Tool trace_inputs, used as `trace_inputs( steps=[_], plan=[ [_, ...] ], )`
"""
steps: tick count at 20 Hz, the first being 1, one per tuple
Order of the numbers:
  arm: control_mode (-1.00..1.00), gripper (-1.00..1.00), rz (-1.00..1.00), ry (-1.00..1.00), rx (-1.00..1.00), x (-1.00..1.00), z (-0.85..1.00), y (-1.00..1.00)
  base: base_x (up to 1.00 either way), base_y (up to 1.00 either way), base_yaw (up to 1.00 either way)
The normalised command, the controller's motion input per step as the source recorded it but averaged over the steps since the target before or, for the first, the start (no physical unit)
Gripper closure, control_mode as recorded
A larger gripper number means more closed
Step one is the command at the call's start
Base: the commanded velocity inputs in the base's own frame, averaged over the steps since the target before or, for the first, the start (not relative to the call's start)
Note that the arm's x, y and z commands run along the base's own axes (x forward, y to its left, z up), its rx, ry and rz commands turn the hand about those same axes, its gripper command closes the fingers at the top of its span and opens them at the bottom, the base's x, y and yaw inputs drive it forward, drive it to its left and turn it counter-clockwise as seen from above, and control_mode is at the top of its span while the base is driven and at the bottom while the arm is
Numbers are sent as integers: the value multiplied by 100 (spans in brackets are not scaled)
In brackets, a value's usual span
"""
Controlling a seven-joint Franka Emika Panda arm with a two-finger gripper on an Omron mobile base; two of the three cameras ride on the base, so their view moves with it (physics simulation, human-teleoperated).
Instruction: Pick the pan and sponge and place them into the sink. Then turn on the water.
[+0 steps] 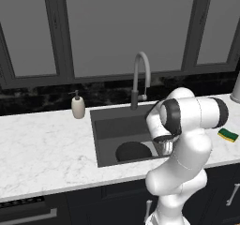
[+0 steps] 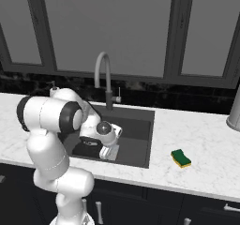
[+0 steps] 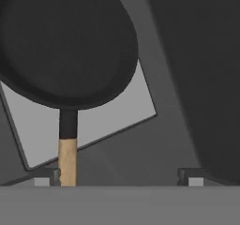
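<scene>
Pan (image 3: 65, 41) in sink (image 1: 108, 125), handle by left tip of open pincer (image 3: 119, 176).

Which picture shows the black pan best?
The hand view: the pan is close up, mostly in view, with its wooden handle, over the sink's drain plate. The left base view shows just its dark round shape in the sink; in the right base view the arm mostly hides it.

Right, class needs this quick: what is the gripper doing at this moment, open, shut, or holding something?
Gripper: open, holding nothing. Its fingertips stand wide apart above the sink; the pan lies in the basin, its handle beside one fingertip.
</scene>
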Motion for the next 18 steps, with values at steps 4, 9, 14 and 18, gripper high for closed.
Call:
trace_inputs(
  steps=[4,9,14,18],
  plan=[
    [-100,-100,0,3,3,-39,66,-64,0,0,0],
    [-100,-100,0,0,3,-48,65,-58,0,0,0],
    [-100,-100,0,0,4,-52,75,-57,0,0,0],
    [-100,-100,0,0,4,-53,82,-51,0,0,0]
  ],
)
